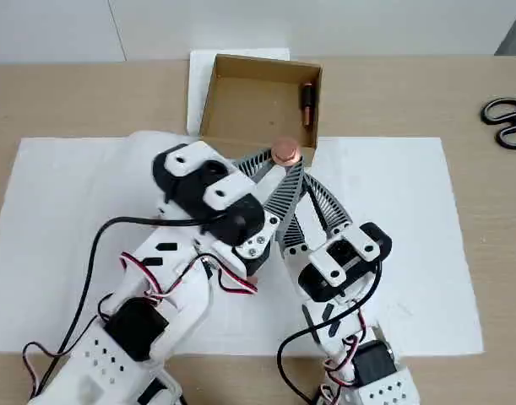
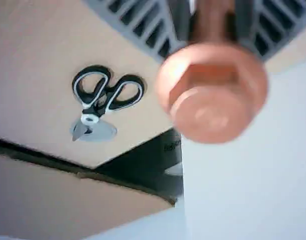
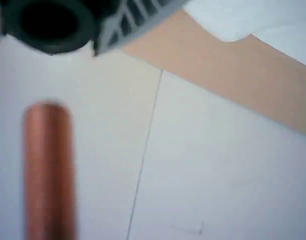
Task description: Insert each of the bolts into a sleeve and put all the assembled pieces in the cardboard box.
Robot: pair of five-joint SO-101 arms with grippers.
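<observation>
A copper bolt [image 1: 285, 153] is held just in front of the cardboard box [image 1: 209, 105], its hex head up. My left gripper [image 1: 277, 167] is shut on the bolt; in the left wrist view the bolt head [image 2: 213, 92] hangs between the grey fingers [image 2: 137, 22]. My right gripper [image 1: 297, 175] meets it from the right, shut on a black sleeve [image 3: 50, 22]. In the right wrist view the bolt shaft [image 3: 47, 170] stands apart from the sleeve's open bore. One assembled piece [image 1: 308, 103] lies inside the box by its right wall.
A white paper sheet [image 1: 410, 219] covers the table under both arms. Black-handled scissors [image 1: 507, 121] lie at the far right on the bare wood, also seen as scissors [image 2: 105, 97] in the left wrist view. The box stands at the paper's far edge.
</observation>
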